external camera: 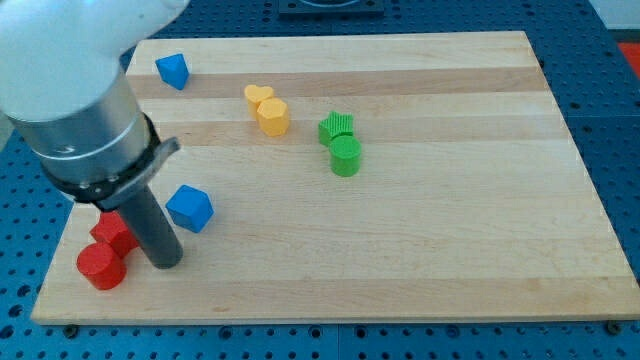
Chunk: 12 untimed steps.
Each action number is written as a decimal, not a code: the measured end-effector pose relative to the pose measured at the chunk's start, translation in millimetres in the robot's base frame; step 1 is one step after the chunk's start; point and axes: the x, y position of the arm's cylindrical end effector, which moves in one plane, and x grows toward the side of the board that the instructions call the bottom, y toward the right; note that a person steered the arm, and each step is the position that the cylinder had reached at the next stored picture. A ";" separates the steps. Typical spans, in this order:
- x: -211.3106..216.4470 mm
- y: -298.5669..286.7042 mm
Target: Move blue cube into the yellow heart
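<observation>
Blue cube (189, 208) sits on the wooden board (450, 230) at lower left, just right of the dark rod. The rod's tip (163, 262) is down on the board just below-left of that cube — close, though whether it touches is hard to tell from this angle. No jaws on this arm, only the straight rod, so nothing to open or close.

Yellow heart (258, 96) lies up toward the view's top, well apart from the blue cube, with a yellow hexagonal-looking block (272, 117) touching its lower right. A second blue block (172, 70) sits at the top-left corner, shape roughly a wedge or cube.

Green star-like block (337, 127) and green cylinder (345, 157) stand together near the middle, apparently touching. Two red blocks at bottom left — a red cylinder (100, 267) and another red block (112, 234) partly hidden behind the rod.
</observation>
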 end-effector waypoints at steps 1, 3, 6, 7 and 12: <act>-14.1 -2.4; -23.4 -2.5; -32.2 -2.5; -16.5 21.9; -151.6 24.0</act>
